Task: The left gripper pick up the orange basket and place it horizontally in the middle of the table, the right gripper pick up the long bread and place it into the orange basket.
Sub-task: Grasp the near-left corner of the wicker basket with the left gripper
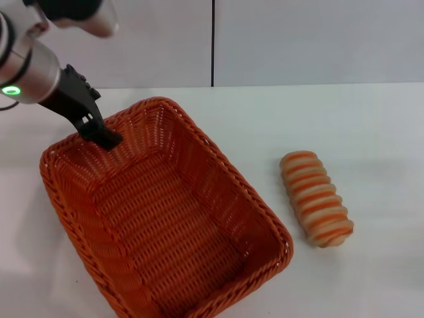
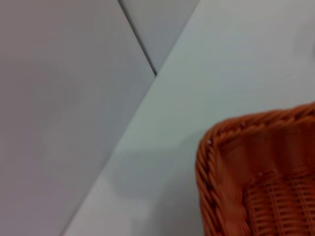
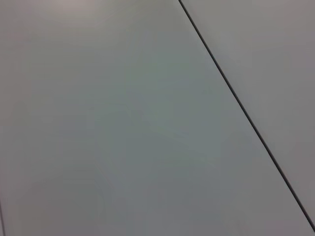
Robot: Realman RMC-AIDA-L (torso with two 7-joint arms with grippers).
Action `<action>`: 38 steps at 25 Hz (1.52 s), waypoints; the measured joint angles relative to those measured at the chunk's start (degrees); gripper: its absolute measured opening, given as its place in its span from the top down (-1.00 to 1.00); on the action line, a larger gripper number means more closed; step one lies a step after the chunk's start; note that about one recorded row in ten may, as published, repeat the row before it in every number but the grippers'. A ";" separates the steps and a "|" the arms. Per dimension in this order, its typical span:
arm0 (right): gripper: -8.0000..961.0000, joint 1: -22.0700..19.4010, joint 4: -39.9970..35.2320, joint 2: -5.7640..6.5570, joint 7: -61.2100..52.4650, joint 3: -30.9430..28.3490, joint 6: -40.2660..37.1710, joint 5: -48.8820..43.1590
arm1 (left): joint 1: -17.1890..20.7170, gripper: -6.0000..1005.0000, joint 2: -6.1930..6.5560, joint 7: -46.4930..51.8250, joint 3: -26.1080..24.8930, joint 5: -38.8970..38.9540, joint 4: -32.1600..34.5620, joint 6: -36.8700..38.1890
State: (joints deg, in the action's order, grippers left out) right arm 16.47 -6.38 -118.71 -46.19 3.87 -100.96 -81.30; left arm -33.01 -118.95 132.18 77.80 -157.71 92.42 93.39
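Note:
The orange basket lies slantwise on the left half of the white table, empty. My left gripper, black on a silver arm with a green ring light, reaches down from the upper left. Its fingers straddle the basket's far-left rim and are open. In the left wrist view, one braided corner of the basket shows close up. The long bread, striped cream and orange-tan, lies on the table to the right of the basket, apart from it. My right gripper is out of view.
A white wall with a dark vertical seam stands behind the table. The right wrist view shows only a pale surface crossed by a dark seam. Bare tabletop lies beyond and to the right of the bread.

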 joint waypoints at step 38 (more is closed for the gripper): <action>-0.50 0.23 -0.59 0.24 -0.13 0.03 6.13 -0.44 | -9.52 0.20 -0.11 1.58 5.38 -3.79 -22.71 -9.36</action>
State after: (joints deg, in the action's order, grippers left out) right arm 16.70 -6.97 -118.47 -46.32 3.90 -94.84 -81.74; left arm -42.53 -119.06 133.76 83.18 -161.50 69.70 84.03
